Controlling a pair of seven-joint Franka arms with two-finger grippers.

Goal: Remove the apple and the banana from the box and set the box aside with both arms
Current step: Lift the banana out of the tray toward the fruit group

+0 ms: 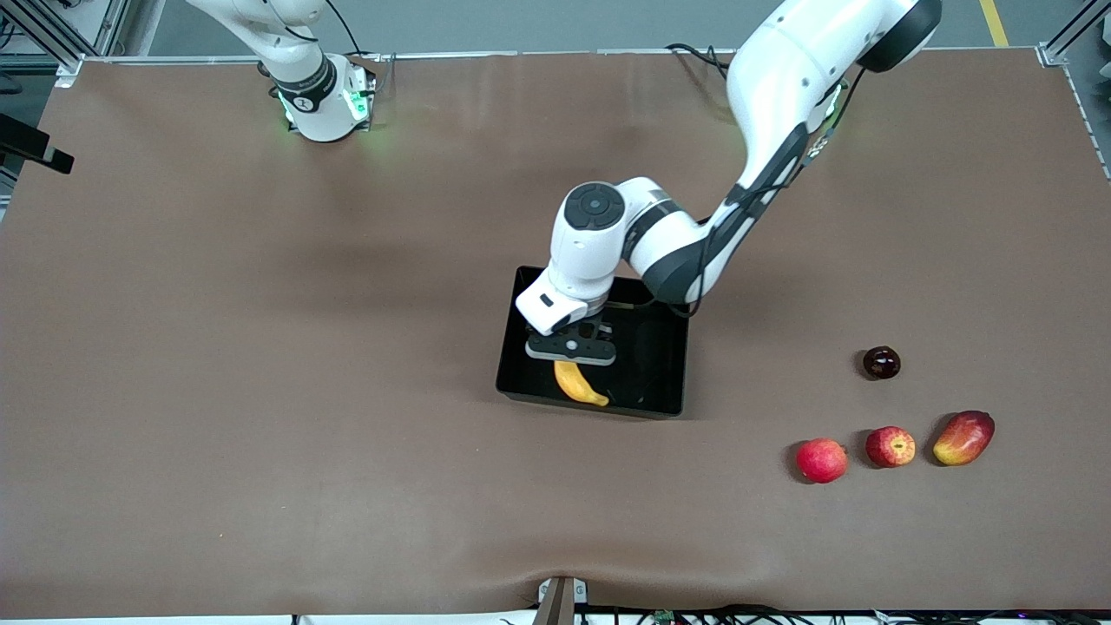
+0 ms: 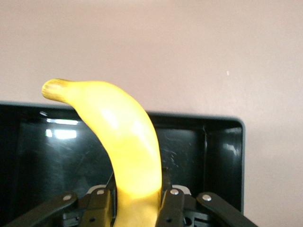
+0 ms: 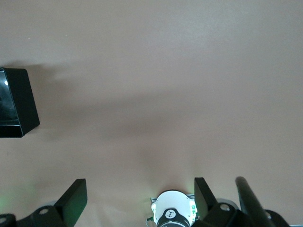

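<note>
Yellow banana (image 2: 125,142) clamped in left hand (image 2: 137,201), over black tray (image 1: 668,382). Right hand (image 3: 139,198) spread wide w/ nothing in it, waits above bare tabletop (image 3: 165,71).

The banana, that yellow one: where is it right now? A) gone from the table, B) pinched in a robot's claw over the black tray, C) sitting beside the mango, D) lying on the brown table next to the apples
B: the left gripper is shut on the banana and holds it over the black tray; the left wrist view shows its fingers pinching the fruit.
</note>
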